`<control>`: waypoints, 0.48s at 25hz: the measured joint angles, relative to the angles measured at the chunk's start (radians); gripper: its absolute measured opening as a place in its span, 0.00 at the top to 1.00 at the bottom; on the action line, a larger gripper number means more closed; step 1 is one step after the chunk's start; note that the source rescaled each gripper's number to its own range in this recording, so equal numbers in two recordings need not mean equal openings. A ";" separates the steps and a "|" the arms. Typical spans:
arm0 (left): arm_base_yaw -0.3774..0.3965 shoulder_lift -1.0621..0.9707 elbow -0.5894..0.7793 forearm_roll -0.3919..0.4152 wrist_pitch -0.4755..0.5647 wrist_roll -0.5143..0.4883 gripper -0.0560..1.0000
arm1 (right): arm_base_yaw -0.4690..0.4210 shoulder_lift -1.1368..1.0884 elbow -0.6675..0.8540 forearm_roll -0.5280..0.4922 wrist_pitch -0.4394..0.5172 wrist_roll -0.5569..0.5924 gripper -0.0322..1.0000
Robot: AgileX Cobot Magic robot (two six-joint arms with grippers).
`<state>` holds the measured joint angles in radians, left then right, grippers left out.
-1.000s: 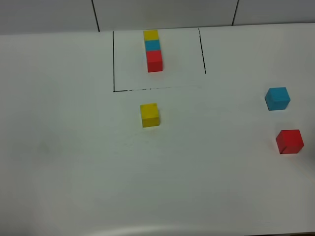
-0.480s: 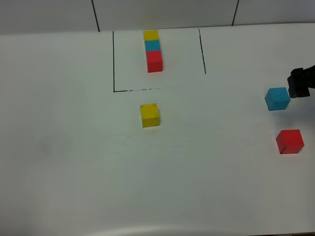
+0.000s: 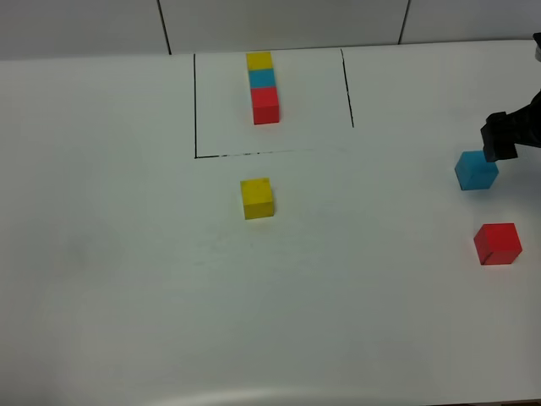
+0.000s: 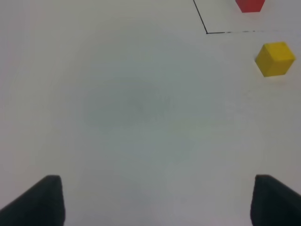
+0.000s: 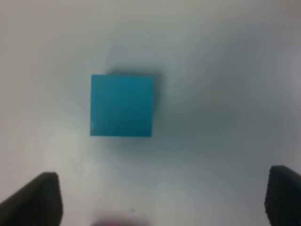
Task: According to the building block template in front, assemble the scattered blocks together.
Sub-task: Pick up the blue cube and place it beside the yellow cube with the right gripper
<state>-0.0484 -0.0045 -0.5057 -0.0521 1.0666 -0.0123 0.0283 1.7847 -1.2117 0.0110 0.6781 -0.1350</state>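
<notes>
Exterior high view: white matte table (image 3: 127,296) fills nearly the whole frame. Grey wall panels (image 3: 279,21) with dark seams run along the top edge.

Building block template (image 3: 264,87) sits upper centre as a joined row, with yellow toward the top of the frame, then cyan, then red. A thin black outline (image 3: 195,101) frames it.

Yellow cube (image 3: 257,198) lies at centre, just below the outline's lower line. Cyan cube (image 3: 476,170) is at the right edge, mid-height. Red cube (image 3: 497,244) lies below it, apart from it.

Right gripper (image 3: 497,142) enters at the right edge, its dark tip overlapping the cyan cube's upper right corner. Contact cannot be told from this view.

Right wrist view, blurred, shows the cyan cube, bare table and an edge of the red cube at the bottom. The two finger tips stand wide apart with nothing held. The cyan cube lies ahead of them, within the span of the gap, touching neither.

Left wrist view shows what the exterior misses: the left gripper (image 4: 157,202), fingers spread wide over bare table and gripping nothing. The yellow cube, a corner of the outline and the template's red end lie well ahead of it, off to one side.
</notes>
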 joint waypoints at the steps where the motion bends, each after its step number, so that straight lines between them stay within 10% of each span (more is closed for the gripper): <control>1: 0.000 0.000 0.000 0.000 0.000 0.000 0.15 | 0.000 0.009 -0.001 0.000 -0.002 0.000 0.24; 12: 0.000 0.000 0.000 0.000 0.000 0.000 0.15 | 0.007 0.122 -0.056 0.030 0.001 0.000 0.15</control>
<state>-0.0484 -0.0045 -0.5057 -0.0521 1.0666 -0.0123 0.0350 1.9071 -1.2674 0.0410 0.6789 -0.1351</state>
